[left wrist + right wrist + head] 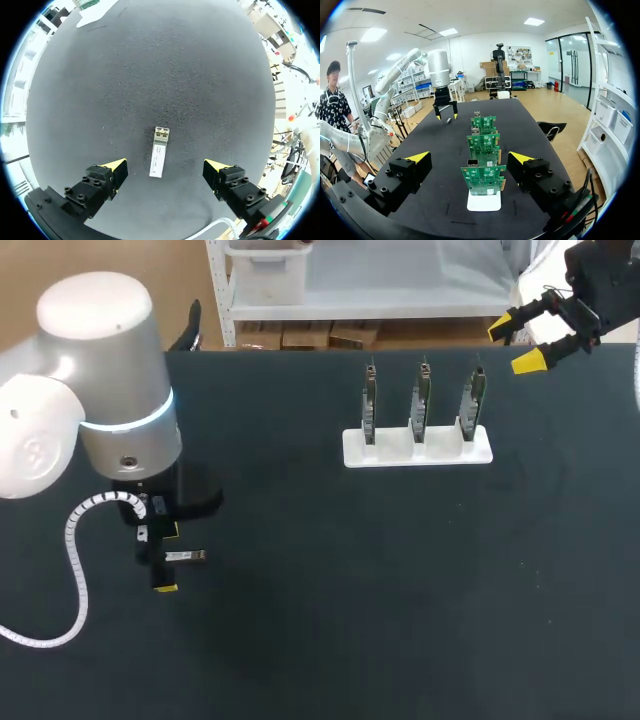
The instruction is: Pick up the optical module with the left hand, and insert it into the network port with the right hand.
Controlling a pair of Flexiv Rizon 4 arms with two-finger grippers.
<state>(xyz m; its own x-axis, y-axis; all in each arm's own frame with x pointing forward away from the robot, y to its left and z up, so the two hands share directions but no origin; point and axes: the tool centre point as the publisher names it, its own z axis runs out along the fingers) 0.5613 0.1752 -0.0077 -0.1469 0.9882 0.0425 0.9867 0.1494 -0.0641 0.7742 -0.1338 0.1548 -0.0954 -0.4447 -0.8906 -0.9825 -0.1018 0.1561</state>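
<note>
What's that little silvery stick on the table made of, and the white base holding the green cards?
The optical module looks like metal: a silvery, faintly shiny casing with a pale label. The white base seems to be matte plastic, smooth and even in colour, though the pictures leave that open.

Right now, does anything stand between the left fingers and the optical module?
Nothing visible does. The optical module lies on the table between the open left fingers, with bare surface on either side.
</note>
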